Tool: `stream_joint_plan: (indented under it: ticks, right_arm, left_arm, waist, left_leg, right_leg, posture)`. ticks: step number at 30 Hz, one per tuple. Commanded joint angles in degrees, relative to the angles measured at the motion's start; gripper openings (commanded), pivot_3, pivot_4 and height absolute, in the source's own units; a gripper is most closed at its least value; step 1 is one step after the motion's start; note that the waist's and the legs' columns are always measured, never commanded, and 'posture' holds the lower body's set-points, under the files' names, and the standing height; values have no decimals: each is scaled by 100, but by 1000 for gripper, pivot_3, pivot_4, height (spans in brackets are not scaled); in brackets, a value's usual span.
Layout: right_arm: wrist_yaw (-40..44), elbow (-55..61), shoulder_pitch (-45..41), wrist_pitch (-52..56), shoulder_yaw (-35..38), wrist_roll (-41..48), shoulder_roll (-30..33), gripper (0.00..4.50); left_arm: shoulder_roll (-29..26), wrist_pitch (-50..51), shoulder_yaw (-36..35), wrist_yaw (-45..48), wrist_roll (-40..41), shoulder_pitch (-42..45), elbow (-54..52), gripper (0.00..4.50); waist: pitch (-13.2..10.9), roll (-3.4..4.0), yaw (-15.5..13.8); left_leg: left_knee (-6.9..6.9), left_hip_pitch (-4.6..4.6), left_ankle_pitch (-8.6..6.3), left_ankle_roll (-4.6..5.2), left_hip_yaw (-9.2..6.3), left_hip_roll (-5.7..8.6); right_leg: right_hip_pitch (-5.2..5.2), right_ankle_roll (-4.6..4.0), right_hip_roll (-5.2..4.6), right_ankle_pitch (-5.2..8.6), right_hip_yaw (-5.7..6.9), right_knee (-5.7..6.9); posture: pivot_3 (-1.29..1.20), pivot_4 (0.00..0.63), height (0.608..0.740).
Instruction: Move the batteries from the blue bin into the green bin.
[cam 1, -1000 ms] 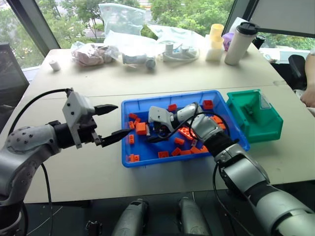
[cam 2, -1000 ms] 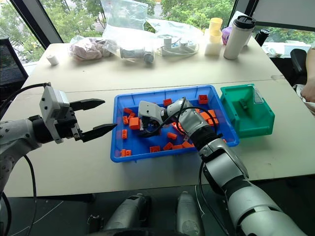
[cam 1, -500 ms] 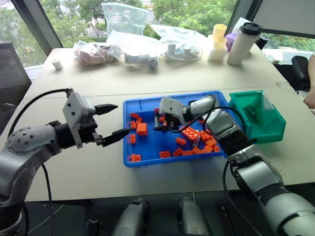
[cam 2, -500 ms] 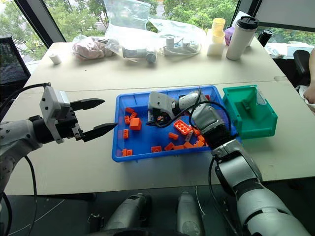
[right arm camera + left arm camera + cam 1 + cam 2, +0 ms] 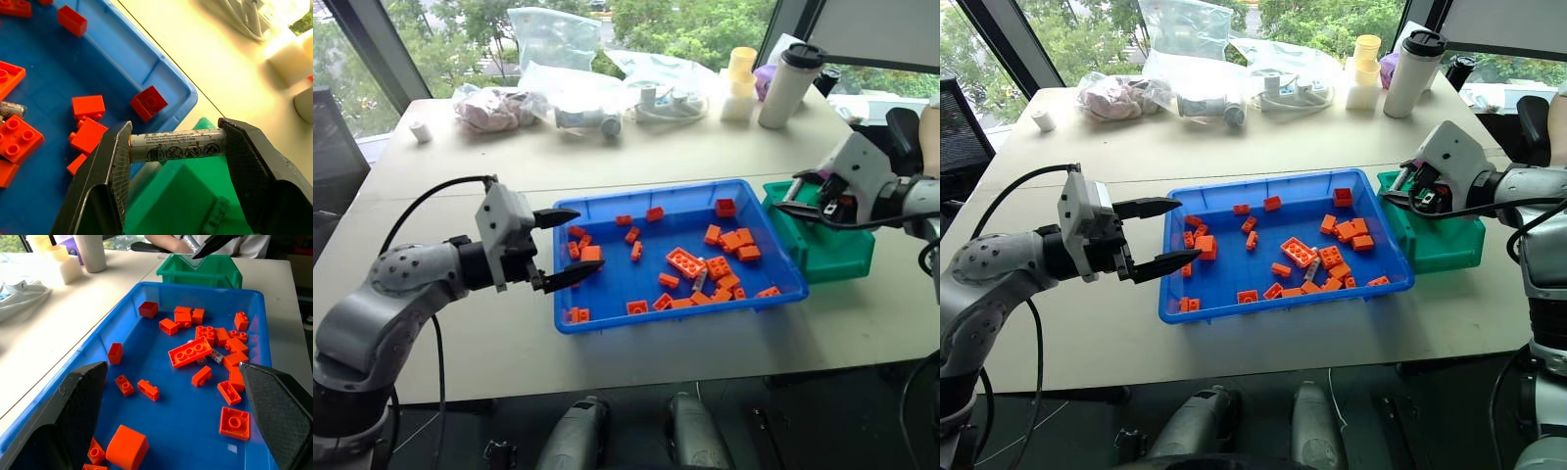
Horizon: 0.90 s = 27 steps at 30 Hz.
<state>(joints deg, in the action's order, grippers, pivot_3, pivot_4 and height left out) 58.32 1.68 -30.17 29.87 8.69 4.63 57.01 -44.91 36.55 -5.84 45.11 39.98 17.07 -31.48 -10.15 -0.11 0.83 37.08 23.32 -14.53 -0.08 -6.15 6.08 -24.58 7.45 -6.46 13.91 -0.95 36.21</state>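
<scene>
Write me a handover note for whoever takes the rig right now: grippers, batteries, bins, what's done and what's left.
Right gripper: shut end to end on a battery, held above the green bin's far-left corner, not yet released.
Left gripper: open, empty, at the blue bin's left rim.
Blue bin: scattered orange bricks; at least one more battery lies among them, right of centre.
Done: one battery carried over to the green bin.
Left: drop it in, then fetch the remaining battery; check under the bricks for more.

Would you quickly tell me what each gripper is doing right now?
Left gripper: open, holding nothing, at the blue bin's left rim.
Right gripper: shut on a battery, above the green bin.
</scene>
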Motion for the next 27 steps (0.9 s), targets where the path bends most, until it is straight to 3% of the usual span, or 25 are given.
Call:
stream_joint_plan:
  ticks: [1,7,12,20,27]
  right_arm:
    - [-295,-538,-26,-450,144,-217,262,2200]
    - [-382,-1210,3,-996,-78,-399,369,2200]
    - [-357,-1399,-166,-1062,-102,-308,351,4465]
    - [94,-483,-479,-659,-22,249,378,4465]
    - [533,678,-138,-109,-645,782,46,4465]
  left_arm:
    - [30,-195,78,146,-112,172,79,4500]
    - [67,-217,79,205,-172,225,112,4500]
    - [74,-192,65,233,-195,246,108,4500]
    - [71,-190,67,223,-218,226,73,4500]
    - [94,-226,110,244,-279,276,133,4500]
  waist:
    - [-1,-1,-18]
    - [-1,-1,-24]
    - [-1,-1,-21]
    - [-2,0,-16]
    - [-1,-2,-36]
  left_leg:
    - [2,1,0,0,1,3]
    - [4,2,9,-15,3,7]
    - [4,2,12,-19,3,6]
    - [3,2,11,-19,1,3]
    - [6,2,-2,4,-2,4]
  right_leg:
    - [1,0,2,0,1,-1]
    - [3,0,-2,0,0,-2]
    - [3,0,-1,0,0,-1]
    - [2,1,3,0,1,-1]
    - [7,1,1,0,3,-4]
  posture:
    - [0,150,740]
    - [0,150,740]
    - [0,150,740]
    - [0,150,740]
    - [0,150,740]
